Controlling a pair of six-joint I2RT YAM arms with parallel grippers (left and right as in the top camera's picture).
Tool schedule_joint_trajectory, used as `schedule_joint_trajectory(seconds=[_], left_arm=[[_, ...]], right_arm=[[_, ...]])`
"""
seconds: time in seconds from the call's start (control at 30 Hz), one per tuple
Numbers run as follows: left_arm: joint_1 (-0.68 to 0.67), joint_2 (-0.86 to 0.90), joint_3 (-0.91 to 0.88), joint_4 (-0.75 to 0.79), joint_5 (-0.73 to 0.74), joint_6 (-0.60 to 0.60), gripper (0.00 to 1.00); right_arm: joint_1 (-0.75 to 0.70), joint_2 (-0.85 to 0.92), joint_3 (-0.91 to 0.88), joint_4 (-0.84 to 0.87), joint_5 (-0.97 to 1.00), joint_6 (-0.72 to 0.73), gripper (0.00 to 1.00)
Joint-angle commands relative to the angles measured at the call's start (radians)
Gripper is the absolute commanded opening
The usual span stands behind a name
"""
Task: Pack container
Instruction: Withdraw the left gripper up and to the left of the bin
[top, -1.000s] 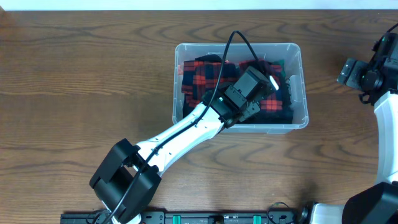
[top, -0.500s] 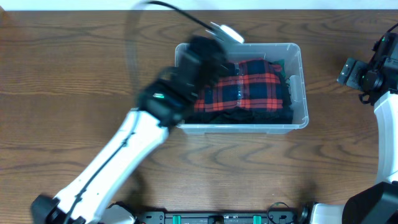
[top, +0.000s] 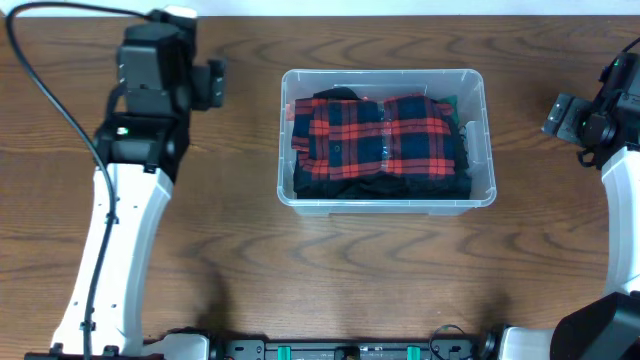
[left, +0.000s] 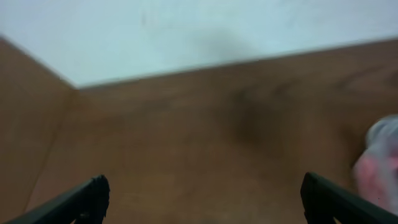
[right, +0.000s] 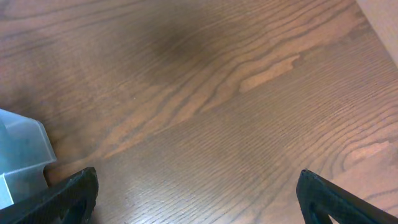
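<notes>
Black jaws, how are they standing? (Student)

Both are gaping wide, gripping nothing. The left gripper and right gripper are hovering over bare table. (Tutor)

And outward? (Student)

The container is sitting mid-table, well apart from both, holding red plaid cloth. Packing is looking finished, and no further item is showing. (Tutor)

You're looking at a dark wood-grain surface. A folded red-and-navy plaid cloth lies over dark fabric. A white wall borders its far edge, a black rail the near one.
</notes>
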Motion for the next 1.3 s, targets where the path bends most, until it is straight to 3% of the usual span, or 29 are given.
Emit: schedule_joint_trajectory(seconds=[0.0,0.37,1.27], left_arm=[[0.03,-0.009,0.011,-0.056,-0.008,-0.005,0.98],[0.036,-0.009,0.011,-0.227,-0.008,-0.005,0.98],[0.036,-0.009,0.011,-0.227,-0.008,-0.005,0.98]], right_arm=[[-0.003,0.002,0.004,-0.001,0.003,0.0,0.99],[-0.003,0.002,0.004,-0.001,0.003,0.0,0.99],[0.001,0.005,-0.004,-0.006,0.004,0.0,0.99]])
